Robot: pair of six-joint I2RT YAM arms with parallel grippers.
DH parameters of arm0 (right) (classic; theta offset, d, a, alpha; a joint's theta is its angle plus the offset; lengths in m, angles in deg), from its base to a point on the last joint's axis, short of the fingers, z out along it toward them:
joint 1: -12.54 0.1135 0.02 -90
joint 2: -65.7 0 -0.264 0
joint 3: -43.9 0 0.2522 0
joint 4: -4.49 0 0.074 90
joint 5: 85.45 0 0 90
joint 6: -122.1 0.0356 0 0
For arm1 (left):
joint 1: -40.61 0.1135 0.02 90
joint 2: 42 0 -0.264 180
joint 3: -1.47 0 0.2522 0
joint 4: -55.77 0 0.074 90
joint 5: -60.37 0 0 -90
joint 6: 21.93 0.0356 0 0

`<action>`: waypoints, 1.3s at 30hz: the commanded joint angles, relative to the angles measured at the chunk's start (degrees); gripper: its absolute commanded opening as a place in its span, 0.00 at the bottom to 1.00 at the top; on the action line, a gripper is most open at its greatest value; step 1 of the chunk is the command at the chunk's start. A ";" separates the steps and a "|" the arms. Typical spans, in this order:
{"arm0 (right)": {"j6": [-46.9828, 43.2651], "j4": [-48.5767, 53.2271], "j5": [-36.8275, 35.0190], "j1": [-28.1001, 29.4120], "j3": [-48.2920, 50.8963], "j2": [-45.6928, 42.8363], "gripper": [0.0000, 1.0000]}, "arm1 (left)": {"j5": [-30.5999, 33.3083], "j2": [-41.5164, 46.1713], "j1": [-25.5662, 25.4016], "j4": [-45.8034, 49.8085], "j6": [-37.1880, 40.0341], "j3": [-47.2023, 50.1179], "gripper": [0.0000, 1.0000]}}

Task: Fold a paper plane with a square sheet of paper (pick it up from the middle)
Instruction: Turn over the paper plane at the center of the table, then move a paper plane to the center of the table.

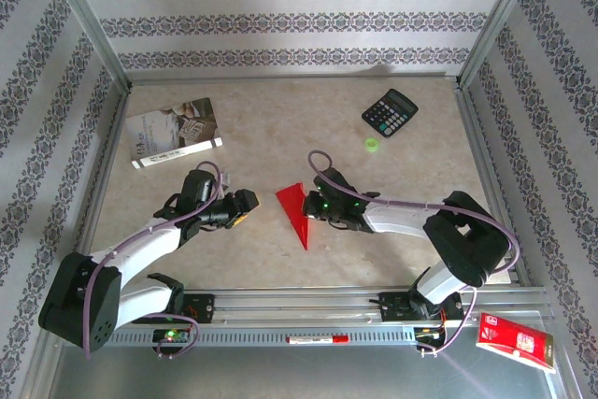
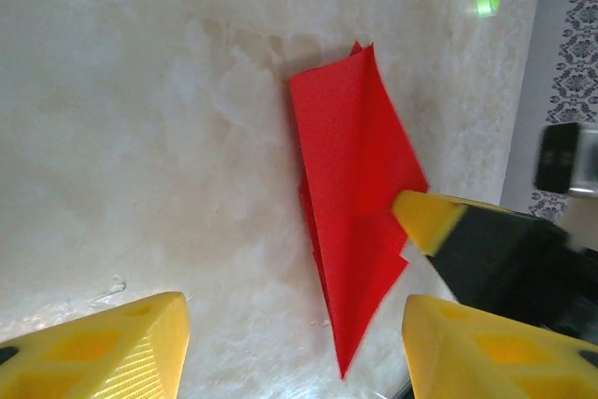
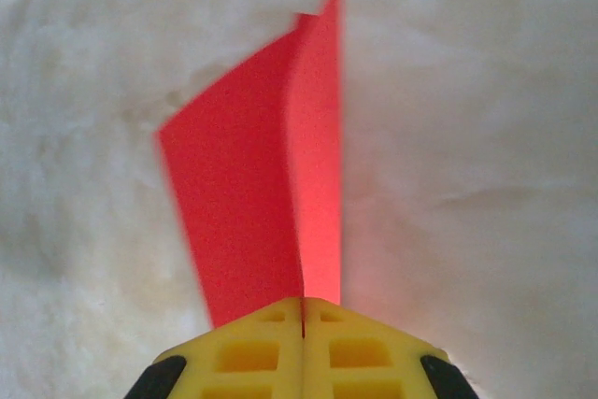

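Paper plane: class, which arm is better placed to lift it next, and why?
Right, probably. The right gripper is shut on the plane, with paper running between its closed fingers. The left gripper stands open, apart from the plane, holding nothing.

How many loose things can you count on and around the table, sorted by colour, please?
Red: 2, the folded paper and the glossy packet
Black: 1, the calculator
Green: 1, the small round thing
Grey-white: 1, the booklet
Total: 5
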 commanded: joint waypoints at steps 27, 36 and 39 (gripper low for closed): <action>2.70 -11.96 3.17 -5.87 11.98 -1.73 0.00 | -0.33 -28.11 -13.63 -4.53 2.23 -16.07 0.39; 2.68 -12.16 2.97 -6.03 12.14 -1.78 0.00 | -2.36 -33.95 -14.77 -8.72 1.04 -17.86 0.26; 2.54 -12.10 3.07 -5.99 12.09 -1.90 0.00 | -0.94 -33.38 -14.77 -8.88 1.24 -17.46 0.20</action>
